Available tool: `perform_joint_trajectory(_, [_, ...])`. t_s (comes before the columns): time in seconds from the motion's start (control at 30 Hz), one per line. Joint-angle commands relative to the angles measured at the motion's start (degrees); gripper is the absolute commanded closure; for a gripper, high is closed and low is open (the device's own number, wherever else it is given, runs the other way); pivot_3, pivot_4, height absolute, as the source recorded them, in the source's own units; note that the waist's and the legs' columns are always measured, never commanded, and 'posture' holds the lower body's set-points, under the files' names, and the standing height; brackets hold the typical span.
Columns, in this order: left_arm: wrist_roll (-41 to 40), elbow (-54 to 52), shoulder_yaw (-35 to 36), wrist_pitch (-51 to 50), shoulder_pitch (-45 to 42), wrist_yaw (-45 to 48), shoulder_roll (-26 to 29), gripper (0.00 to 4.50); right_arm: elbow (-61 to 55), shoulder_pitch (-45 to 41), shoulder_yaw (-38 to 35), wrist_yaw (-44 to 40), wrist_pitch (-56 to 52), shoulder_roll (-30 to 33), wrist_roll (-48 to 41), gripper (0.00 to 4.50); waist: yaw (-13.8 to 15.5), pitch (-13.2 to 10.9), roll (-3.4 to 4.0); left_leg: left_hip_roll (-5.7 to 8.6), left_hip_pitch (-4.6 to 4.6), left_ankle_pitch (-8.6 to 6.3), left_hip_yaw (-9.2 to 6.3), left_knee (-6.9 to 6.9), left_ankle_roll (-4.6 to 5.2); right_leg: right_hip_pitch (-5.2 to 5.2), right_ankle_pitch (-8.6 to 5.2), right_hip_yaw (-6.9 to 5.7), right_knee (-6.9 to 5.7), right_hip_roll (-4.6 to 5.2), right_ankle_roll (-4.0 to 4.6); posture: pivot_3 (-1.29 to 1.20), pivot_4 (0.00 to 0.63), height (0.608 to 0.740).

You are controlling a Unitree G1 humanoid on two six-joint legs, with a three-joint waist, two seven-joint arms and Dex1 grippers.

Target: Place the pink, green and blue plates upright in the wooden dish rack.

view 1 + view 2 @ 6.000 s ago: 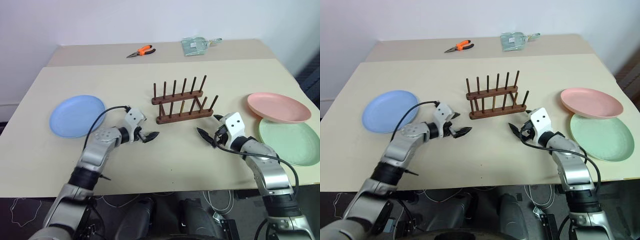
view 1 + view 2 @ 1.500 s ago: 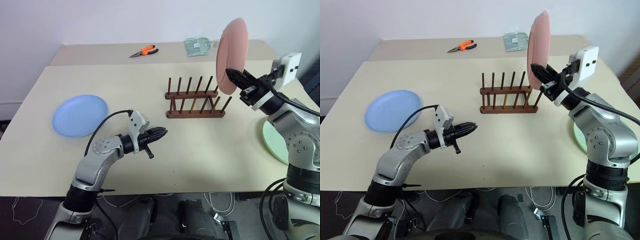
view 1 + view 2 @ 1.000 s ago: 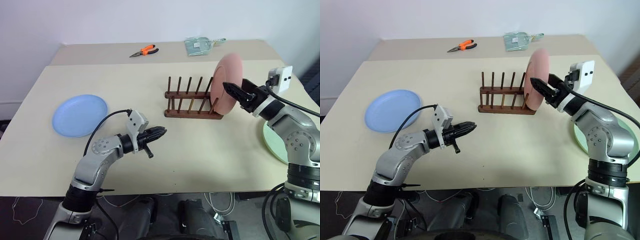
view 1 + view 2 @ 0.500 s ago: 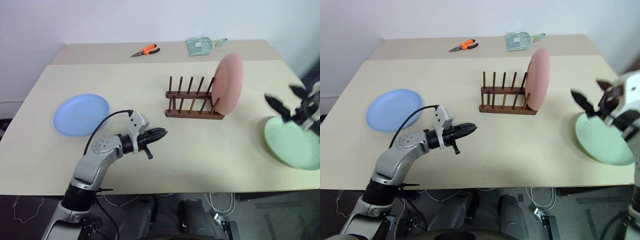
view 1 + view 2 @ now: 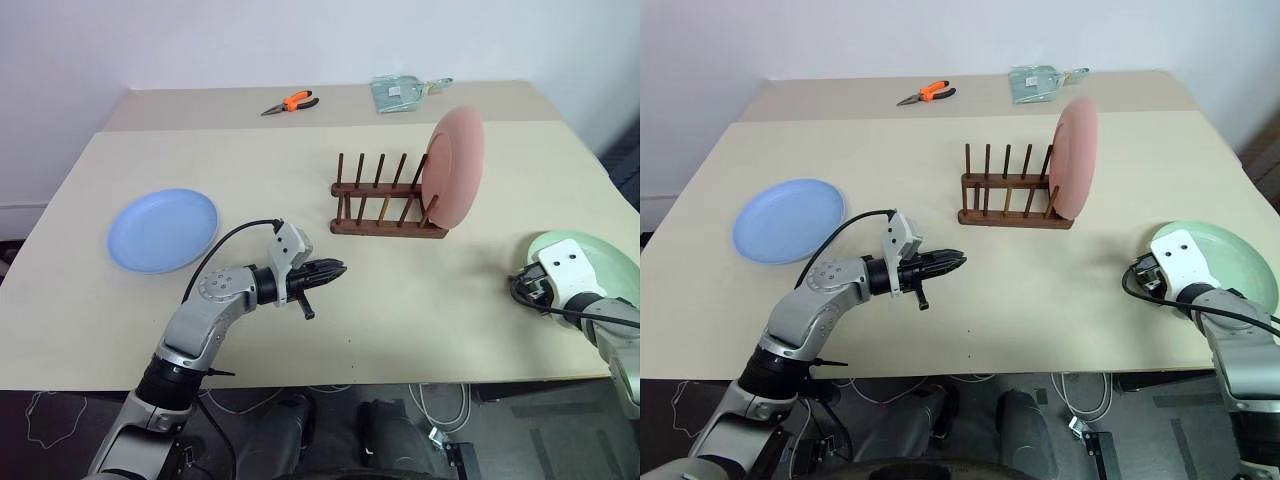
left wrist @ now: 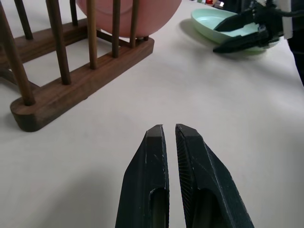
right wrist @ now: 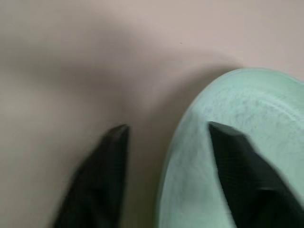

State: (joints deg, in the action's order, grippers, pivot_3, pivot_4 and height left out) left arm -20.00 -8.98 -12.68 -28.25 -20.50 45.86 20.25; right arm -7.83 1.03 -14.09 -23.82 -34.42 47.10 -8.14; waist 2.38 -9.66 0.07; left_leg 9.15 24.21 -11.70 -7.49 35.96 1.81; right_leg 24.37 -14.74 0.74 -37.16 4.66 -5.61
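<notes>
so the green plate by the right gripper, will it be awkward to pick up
Probably a bit. The green plate lies flat on the table, so only its thin raised rim offers a grip. It looks like stiff, light plastic, likely to slide if nudged. The right gripper straddles that rim, open.

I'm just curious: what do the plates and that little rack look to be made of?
The pink plate, green plate and blue plate look like matte plastic: flat pastel colour, no glare. The dish rack looks like dark stained wood, with grain showing on its rails.
</notes>
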Motion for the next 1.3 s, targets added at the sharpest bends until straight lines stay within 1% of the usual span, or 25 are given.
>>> perform_joint_trajectory(0.03, [-0.09,-1.45,0.77,0.89,-0.03,0.06,0.32,4.15,1.34,-1.43,-0.64,1.03,0.69,0.05,2.02,3.93,-0.04,0.0,0.0,0.0,0.01,0.0,0.0,0.01,0.01,0.0,0.0,0.0,0.0,0.0,-0.01,0.0,0.15,0.727])
perform_joint_trajectory(0.07, [-0.07,-1.51,0.78,0.95,0.11,0.05,0.4,4.15,1.57,-1.98,-0.57,1.03,0.72,0.12,2.25,4.39,-0.11,0.0,0.0,0.0,0.01,0.0,0.0,0.03,0.03,0.0,0.01,0.0,0.0,0.0,-0.01,0.0,0.15,0.727])
perform_joint_trajectory(0.1, [-0.06,-1.74,0.89,0.97,0.39,-0.16,0.48,4.15,1.37,-2.93,-0.81,1.27,0.57,0.25,2.47,4.48,-0.27,0.0,0.0,0.01,0.02,0.0,0.0,0.04,0.03,0.0,0.01,0.0,0.0,0.0,-0.02,0.0,0.15,0.727])
perform_joint_trajectory(0.23, [-0.61,-2.6,1.55,0.55,0.97,-0.78,0.45,4.15,-0.87,-5.96,-2.27,0.7,3.95,1.08,2.95,4.48,-0.24,0.0,0.05,0.0,0.01,0.0,0.01,0.01,0.02,0.04,0.02,0.01,-0.04,-0.02,-0.03,0.0,0.15,0.727])
perform_joint_trajectory(0.3, [-0.88,-2.77,1.95,0.39,1.03,-1.02,0.51,4.15,-3.21,-10.8,-5.31,-0.78,5.46,1.02,-0.73,4.48,-0.31,-0.04,0.09,0.0,0.02,0.0,0.01,0.02,0.02,0.04,0.02,0.01,-0.03,-0.02,-0.04,0.0,0.15,0.727])
perform_joint_trajectory(0.4, [-1.03,-2.81,2.47,0.51,1.26,-1.03,0.99,4.15,-6.56,-22.86,-9.8,-3.11,7.28,1.18,-8.6,4.48,-0.66,-0.21,0.43,0.0,0.06,0.0,0.07,0.06,0.03,0.08,0.05,0.05,-0.03,-0.02,-0.08,0.0,0.15,0.727])
perform_joint_trajectory(0.47, [-0.86,-2.44,2.86,0.95,1.22,-1.17,1.2,4.15,-8.56,-30.32,-11.82,-2.4,5.13,-1.31,-15.07,4.48,-0.54,-0.22,0.42,-0.02,0.06,0.01,0.06,0.01,0.03,0.1,0.06,0.02,-0.04,-0.02,-0.1,0.0,0.15,0.727])
perform_joint_trajectory(0.53, [-0.62,-1.98,3.22,1.42,1.09,-1.48,1.24,4.15,-9.99,-34.45,-13.1,-1.66,3.24,-3.53,-19.72,4.48,-0.14,-0.17,0.24,-0.05,0.07,0.01,-0.03,-0.06,0.03,0.11,0.06,-0.07,-0.03,-0.03,-0.11,0.0,0.15,0.727])
perform_joint_trajectory(0.6, [-0.45,-1.68,3.47,1.7,1.0,-1.73,1.2,4.15,-10.94,-36.03,-13.78,-1.31,2.16,-4.67,-22.24,4.48,0.2,-0.1,0.01,-0.05,0.1,0.0,-0.16,-0.08,0.03,0.08,0.06,-0.2,0.0,-0.02,-0.1,0.0,0.15,0.727])
perform_joint_trajectory(0.67, [-0.34,-0.92,4.91,2.34,0.77,-2.72,1.07,4.15,-16.8,-40.49,-13.28,1.47,-2.87,-10.71,-38.63,4.48,-0.04,-0.12,0.0,0.0,0.18,-0.02,-0.19,0.01,0.07,0.06,0.07,-0.2,0.1,0.01,-0.09,0.0,0.15,0.727])
perform_joint_trajectory(0.73, [-0.24,-0.28,5.83,2.91,0.69,-3.27,1.2,4.15,-20.55,-43.26,-12.15,5.63,-6.19,-16.45,-51.59,4.48,-0.48,-0.19,0.12,0.05,0.21,-0.06,-0.08,0.06,0.15,0.12,0.1,0.0,0.09,0.03,-0.12,0.0,0.15,0.727])
perform_joint_trajectory(0.83, [0.07,0.17,6.24,3.42,0.68,-3.41,1.63,4.15,-22.29,-43.44,-7.96,13.26,-7.96,-24.05,-59.32,4.48,-0.79,-0.17,0.13,0.0,0.18,-0.03,-0.02,0.0,0.12,0.24,0.11,0.05,-0.1,0.0,-0.13,0.0,0.15,0.727])
perform_joint_trajectory(0.93, [-0.02,0.18,6.59,3.57,0.64,-3.64,1.76,4.15,-20.43,-42.78,-4.74,20.76,-7.97,-30.01,-63.15,4.48,-0.68,-0.16,0.12,0.01,0.17,-0.02,-0.06,-0.02,0.1,0.24,0.11,0.03,-0.09,-0.01,-0.12,0.0,0.15,0.727])
perform_joint_trajectory(1.0, [-0.05,0.03,6.59,3.61,0.77,-3.76,1.85,4.15,-19.03,-42.35,-3.1,24.7,-7.59,-32.95,-63.43,4.48,-0.57,-0.16,0.13,0.03,0.17,-0.02,-0.04,0.02,0.1,0.21,0.12,0.04,-0.06,-0.01,-0.1,0.0,0.15,0.727])
perform_joint_trajectory(1.1, [-0.04,-0.4,6.51,3.53,1.06,-4.0,1.84,4.15,-17.92,-41.34,-0.63,26.26,-7.15,-34.36,-60.6,4.48,-0.39,-0.17,0.13,0.04,0.17,-0.02,-0.02,0.02,0.1,0.24,0.13,0.05,-0.07,-0.02,-0.09,0.0,0.15,0.727])
perform_joint_trajectory(1.3, [-0.19,-1.58,6.19,3.2,2.05,-4.67,1.67,4.15,-12.85,-39.35,-0.52,26.93,-5.19,-35.97,-58.58,4.48,-0.47,-0.16,0.15,0.03,0.17,0.01,-0.02,-0.04,0.07,0.28,0.15,0.04,-0.1,-0.05,-0.1,0.0,0.15,0.727])
